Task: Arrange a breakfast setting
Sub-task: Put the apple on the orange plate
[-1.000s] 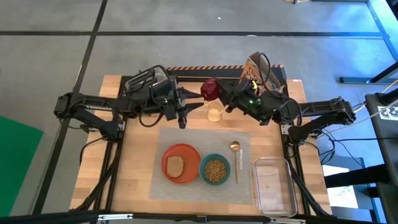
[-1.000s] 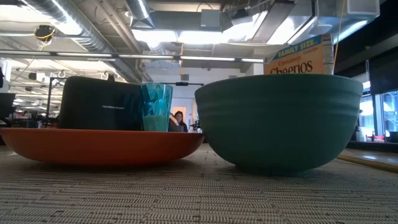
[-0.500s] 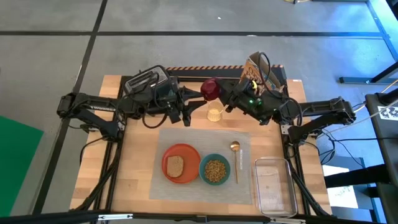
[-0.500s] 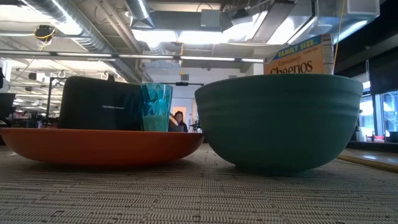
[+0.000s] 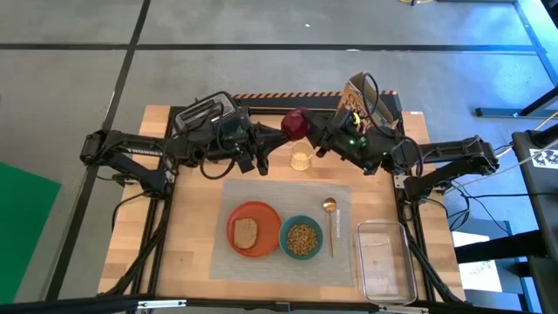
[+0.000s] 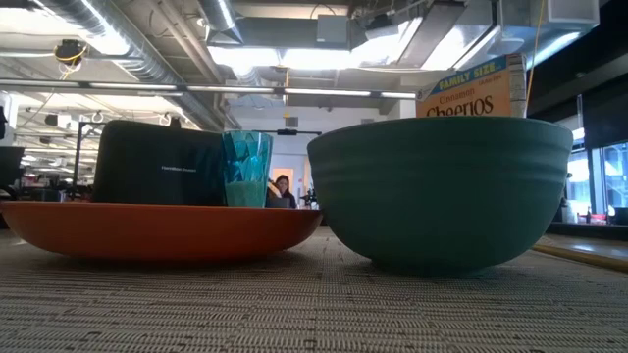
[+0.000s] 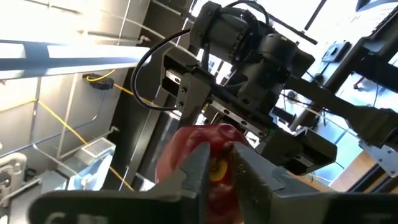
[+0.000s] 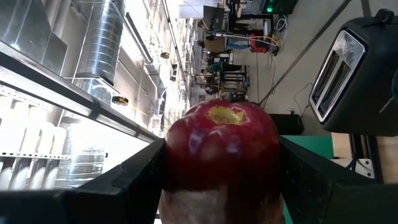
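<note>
Fruit (image 5: 294, 125) unmoved in right hand (image 5: 307, 131); left hand (image 5: 259, 164) drew nearer

Toast slice (image 5: 247, 231) hidden behind orange plate (image 6: 157, 227) rim, low view.

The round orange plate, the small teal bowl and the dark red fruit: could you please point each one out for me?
Round orange plate (image 5: 266, 220), high view, bare rim beside the toast.
Small teal bowl (image 6: 442, 191), low view, outer wall.
Dark red fruit (image 8: 222, 155), right wrist view, front skin.
</note>
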